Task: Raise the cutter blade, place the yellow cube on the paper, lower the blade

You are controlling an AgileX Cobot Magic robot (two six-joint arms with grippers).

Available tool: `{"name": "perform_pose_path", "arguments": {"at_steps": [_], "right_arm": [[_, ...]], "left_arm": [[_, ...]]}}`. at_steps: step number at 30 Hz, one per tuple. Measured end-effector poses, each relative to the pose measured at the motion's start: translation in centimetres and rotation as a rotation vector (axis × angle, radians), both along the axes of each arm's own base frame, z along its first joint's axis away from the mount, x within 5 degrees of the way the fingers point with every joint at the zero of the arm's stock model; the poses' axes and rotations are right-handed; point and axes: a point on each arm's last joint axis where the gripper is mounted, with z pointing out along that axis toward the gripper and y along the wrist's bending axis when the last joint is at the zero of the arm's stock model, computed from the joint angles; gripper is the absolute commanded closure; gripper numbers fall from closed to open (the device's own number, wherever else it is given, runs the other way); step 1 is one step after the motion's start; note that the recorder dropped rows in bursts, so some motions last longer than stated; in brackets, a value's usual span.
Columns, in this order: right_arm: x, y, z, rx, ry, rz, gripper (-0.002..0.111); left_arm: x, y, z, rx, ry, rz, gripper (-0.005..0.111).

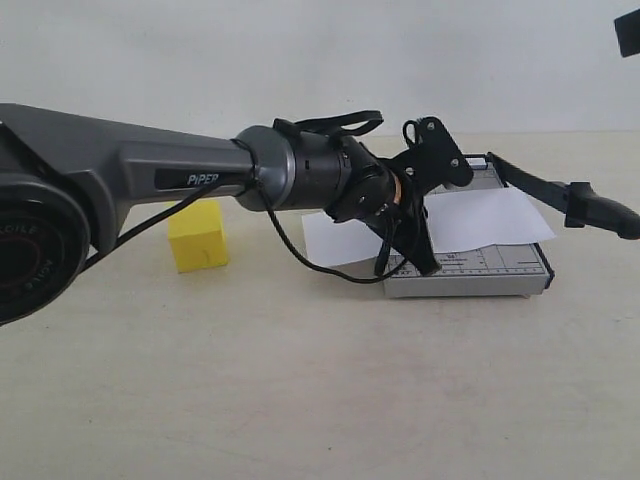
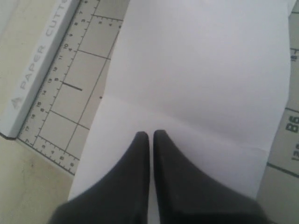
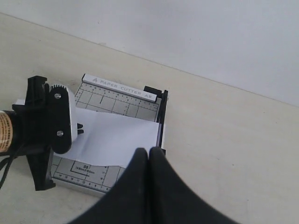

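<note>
The yellow cube [image 1: 198, 237] sits on the table, left of the grey cutter board [image 1: 500, 272] and behind my left arm. The white paper [image 1: 480, 220] lies across the board [image 2: 56, 107]. The cutter blade [image 1: 560, 195] slants up from its hinge at the board's back right, and its handle end [image 1: 605, 212] hangs in the air past the board. My left gripper [image 2: 151, 134] is shut and empty, tips pointing down close over the paper [image 2: 196, 70]. My right gripper [image 3: 149, 150] is shut and empty, high above the blade [image 3: 161, 116] side of the board.
The left arm [image 1: 150, 175] stretches across the table from the left, passing in front of the cube. A black cable [image 1: 300, 255] loops down from its wrist. A black part [image 1: 628, 32] of the right arm shows in the top right corner. A pale wall runs behind the table.
</note>
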Motion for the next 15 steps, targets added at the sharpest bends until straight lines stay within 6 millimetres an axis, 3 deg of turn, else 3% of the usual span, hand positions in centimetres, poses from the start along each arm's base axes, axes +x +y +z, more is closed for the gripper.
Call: {"name": "perform_pose_path", "arguments": {"at_steps": [8,15], "right_arm": [[0.0,0.0,0.1,-0.001,-0.010,0.003,0.108],[0.1,0.0,0.1,-0.001,-0.013,0.003,0.108]], "left_arm": [[-0.6,-1.6,-0.3,-0.035,-0.032,-0.045,0.102],[-0.8,-1.6,-0.2,-0.024,-0.022,-0.043,0.102]]}}
